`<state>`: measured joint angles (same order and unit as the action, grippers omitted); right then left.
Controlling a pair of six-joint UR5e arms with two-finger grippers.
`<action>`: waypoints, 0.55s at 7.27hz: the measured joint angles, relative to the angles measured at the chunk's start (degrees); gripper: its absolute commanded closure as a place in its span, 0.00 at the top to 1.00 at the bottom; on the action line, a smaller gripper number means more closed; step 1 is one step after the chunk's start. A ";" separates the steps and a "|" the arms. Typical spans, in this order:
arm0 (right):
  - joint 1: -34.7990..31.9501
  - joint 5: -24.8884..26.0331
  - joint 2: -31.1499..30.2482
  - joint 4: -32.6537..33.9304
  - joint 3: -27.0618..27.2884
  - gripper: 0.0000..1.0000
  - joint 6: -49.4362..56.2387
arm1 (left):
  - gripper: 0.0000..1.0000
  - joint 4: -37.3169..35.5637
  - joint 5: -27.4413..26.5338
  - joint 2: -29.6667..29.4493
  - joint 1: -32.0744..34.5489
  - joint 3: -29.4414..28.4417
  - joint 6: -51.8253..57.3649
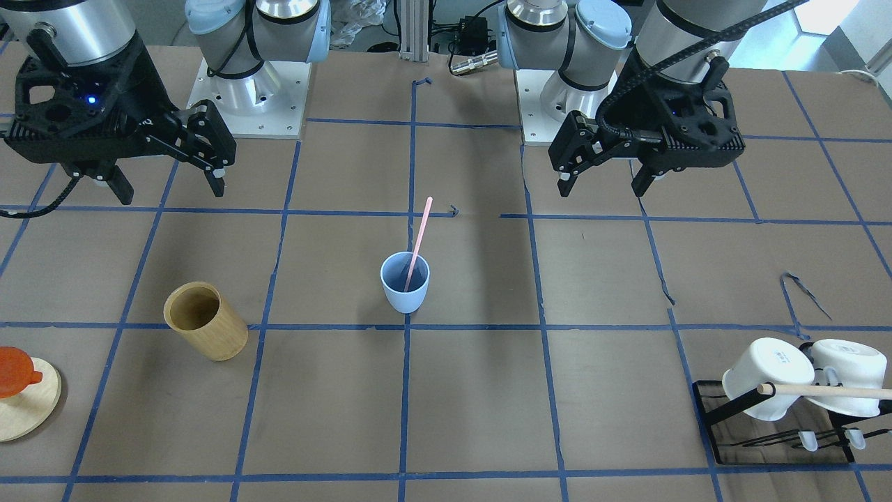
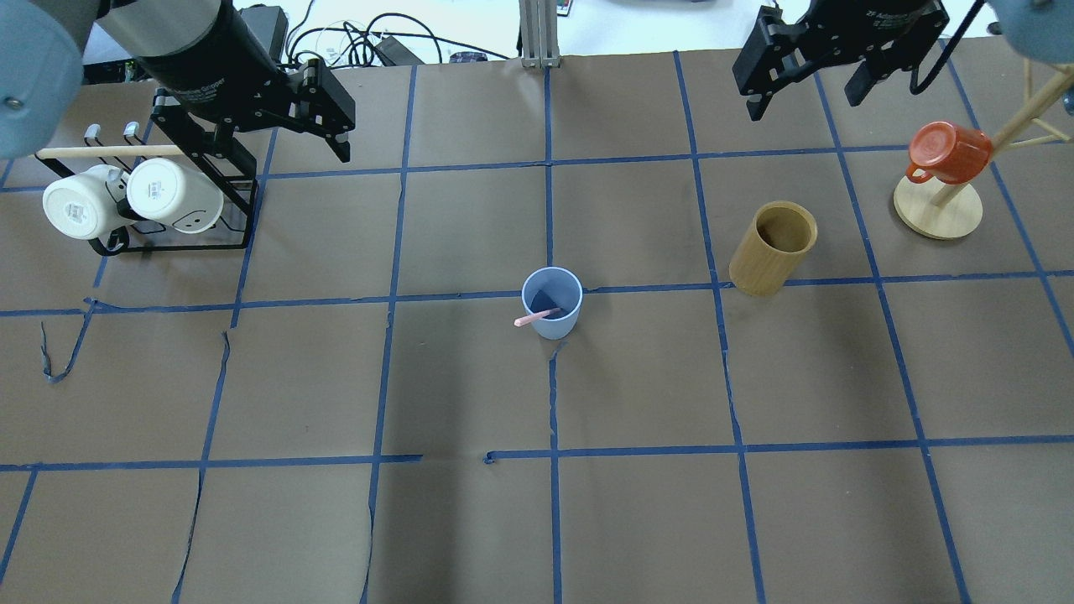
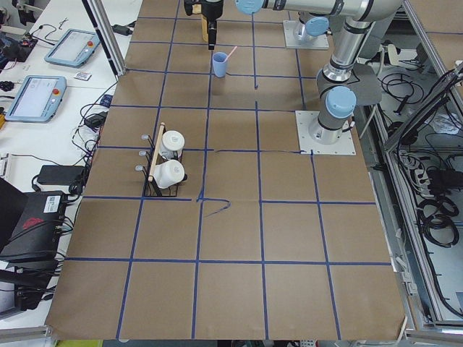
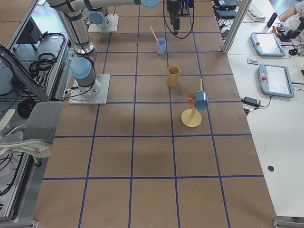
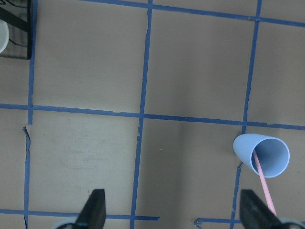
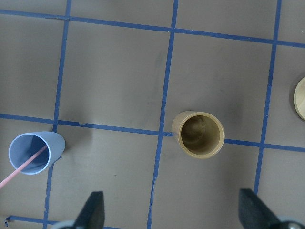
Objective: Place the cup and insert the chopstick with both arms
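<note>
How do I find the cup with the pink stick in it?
Look at the middle of the brown paper-covered table, where blue tape lines cross. A small light-blue cup stands there. Unlike the empty wooden cup nearby, it holds a thin pink chopstick.

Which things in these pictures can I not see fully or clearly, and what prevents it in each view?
- chopstick: in the front-facing view its lower end is hidden behind the wall of the blue cup.
- orange mug: in the front-facing view it is cut off by the left edge.
- white mug: in the front-facing view the print on its base is too small to read.
- wooden stand: in the right wrist view it is cut off by the right edge.
</note>
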<state>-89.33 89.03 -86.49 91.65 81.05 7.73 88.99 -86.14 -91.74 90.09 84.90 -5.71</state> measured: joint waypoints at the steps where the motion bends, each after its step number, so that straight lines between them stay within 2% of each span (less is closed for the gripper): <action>1: 0.02 -0.09 -0.04 -0.04 0.04 1.00 0.00 | 1.00 0.07 -0.10 0.09 -0.01 0.00 0.00; 4: 0.06 -0.35 -0.03 -0.06 0.07 1.00 0.00 | 1.00 0.13 -0.14 0.21 -0.01 0.00 0.00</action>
